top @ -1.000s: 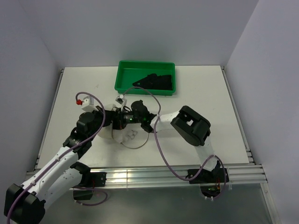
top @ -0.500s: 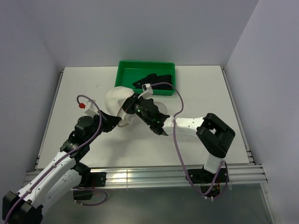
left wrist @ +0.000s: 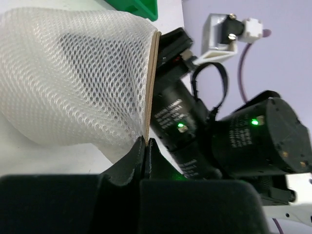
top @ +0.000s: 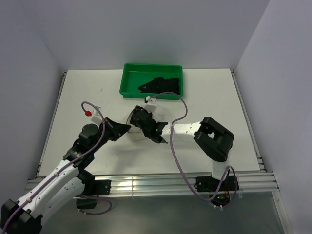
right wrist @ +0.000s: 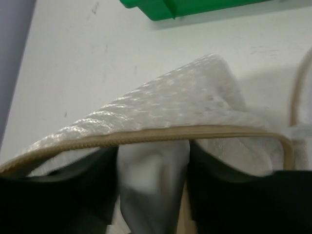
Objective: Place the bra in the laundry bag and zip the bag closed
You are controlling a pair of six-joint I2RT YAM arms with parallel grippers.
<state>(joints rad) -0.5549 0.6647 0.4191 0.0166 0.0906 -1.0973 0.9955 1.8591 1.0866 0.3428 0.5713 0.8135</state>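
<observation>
The black fabric bra with thin straps point(top: 160, 84) lies loose in the green plastic tray point(top: 151, 65) at the 12 o'clock edge of the white table point(top: 214, 97), not yet bagged. The translucent white mesh laundry bag point(left wrist: 73, 78) hangs between the two arms near the table's middle, with the tray at about 1 o'clock from it.

The left gripper point(left wrist: 146, 146) is pressed together on the bag's edge, right where the beige zip tape point(left wrist: 152, 83) ends. The right gripper point(right wrist: 152, 163) stands spread, its fingers either side of a fold of mesh just under the zip rim point(right wrist: 161, 132), not squeezing it.

The bag looks very light and limp; it sags and folds wherever it is not held, so the mouth probably needs two holds on the stiffer zip tape to gape. The bra should handle the same way: soft, light, apt to trail its straps. A pinch at the bunched middle, between the cups, seems the safest hold, so that neither end drags over the tray wall.
</observation>
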